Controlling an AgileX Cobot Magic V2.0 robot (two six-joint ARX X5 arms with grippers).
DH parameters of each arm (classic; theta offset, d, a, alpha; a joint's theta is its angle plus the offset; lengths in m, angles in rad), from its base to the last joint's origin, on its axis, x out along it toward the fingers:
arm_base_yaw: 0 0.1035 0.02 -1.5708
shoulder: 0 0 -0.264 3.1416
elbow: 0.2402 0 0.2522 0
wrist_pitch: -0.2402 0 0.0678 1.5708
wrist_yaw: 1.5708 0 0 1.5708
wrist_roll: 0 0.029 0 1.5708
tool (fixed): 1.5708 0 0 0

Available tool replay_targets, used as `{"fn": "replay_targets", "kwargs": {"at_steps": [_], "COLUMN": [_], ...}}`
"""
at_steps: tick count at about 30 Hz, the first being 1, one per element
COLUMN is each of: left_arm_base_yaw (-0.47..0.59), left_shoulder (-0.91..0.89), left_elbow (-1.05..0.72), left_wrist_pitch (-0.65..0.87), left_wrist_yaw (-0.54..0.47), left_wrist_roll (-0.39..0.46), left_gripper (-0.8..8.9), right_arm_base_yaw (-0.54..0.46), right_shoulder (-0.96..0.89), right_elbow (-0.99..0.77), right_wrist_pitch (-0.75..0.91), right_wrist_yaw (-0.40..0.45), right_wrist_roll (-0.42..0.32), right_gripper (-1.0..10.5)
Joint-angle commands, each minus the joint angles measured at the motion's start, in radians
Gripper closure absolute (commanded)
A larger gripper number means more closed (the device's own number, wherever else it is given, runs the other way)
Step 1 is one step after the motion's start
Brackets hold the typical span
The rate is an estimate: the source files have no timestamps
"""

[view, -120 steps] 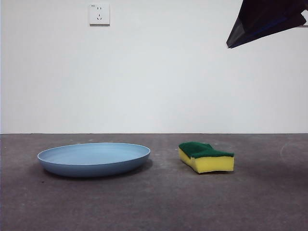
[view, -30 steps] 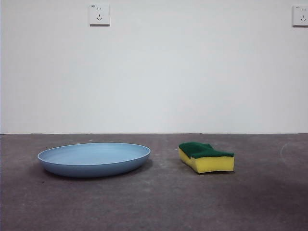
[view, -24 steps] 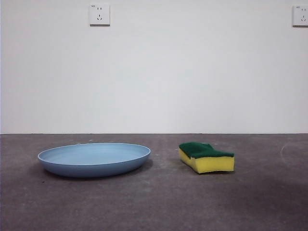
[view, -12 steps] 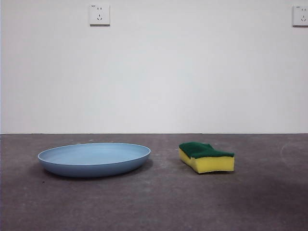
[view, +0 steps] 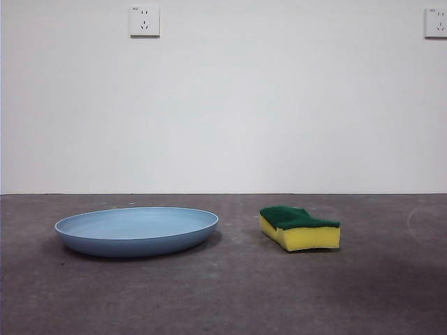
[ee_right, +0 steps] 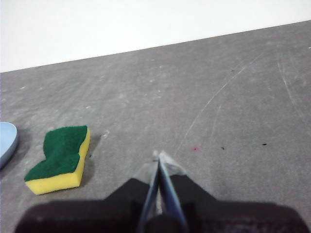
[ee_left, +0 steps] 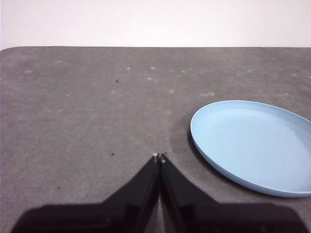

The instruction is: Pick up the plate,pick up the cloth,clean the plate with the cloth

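Observation:
The light-blue plate [view: 137, 230] lies flat on the dark grey table at the left of the front view. The cloth, a yellow sponge with a green top [view: 299, 228], rests to its right, apart from it. Neither arm shows in the front view. In the left wrist view my left gripper [ee_left: 159, 156] is shut with nothing in it, held back from the plate [ee_left: 252, 145]. My right gripper [ee_right: 159, 156] is also shut and empty in the right wrist view, with the cloth [ee_right: 60, 158] lying off to one side of it.
The grey table top [view: 230, 293] runs to a white wall with two sockets [view: 144, 20] [view: 436, 22]. The plate's edge [ee_right: 7, 143] just shows in the right wrist view.
The dark arm tip seen at the top right corner 4.9 s ago has left the front view. Plate and cloth have not moved.

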State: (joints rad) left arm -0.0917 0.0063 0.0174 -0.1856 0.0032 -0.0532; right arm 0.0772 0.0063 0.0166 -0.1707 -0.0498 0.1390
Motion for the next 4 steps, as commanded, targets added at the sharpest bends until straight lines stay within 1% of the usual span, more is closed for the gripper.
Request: {"fn": "replay_targets", "kwargs": {"at_steps": [1,4], "left_arm_base_yaw": [0.002,0.002], "left_shoulder": [-0.002,-0.002], "left_elbow": [-0.013,-0.013], "left_wrist_pitch": [0.001,0.001], "left_wrist_yaw": [0.0,0.0], "left_wrist_roll": [-0.006,-0.006], "left_gripper": [8.15,8.15], "right_arm_base_yaw": [-0.002,-0.002], "right_shoulder": [0.0,0.0], "right_elbow": [-0.01,-0.01], "right_wrist_pitch": [-0.01,-0.01], "right_wrist_yaw": [0.003,0.003], "right_wrist_roll": [0.01,0.01], "right_gripper": [9.5,9.5]}}
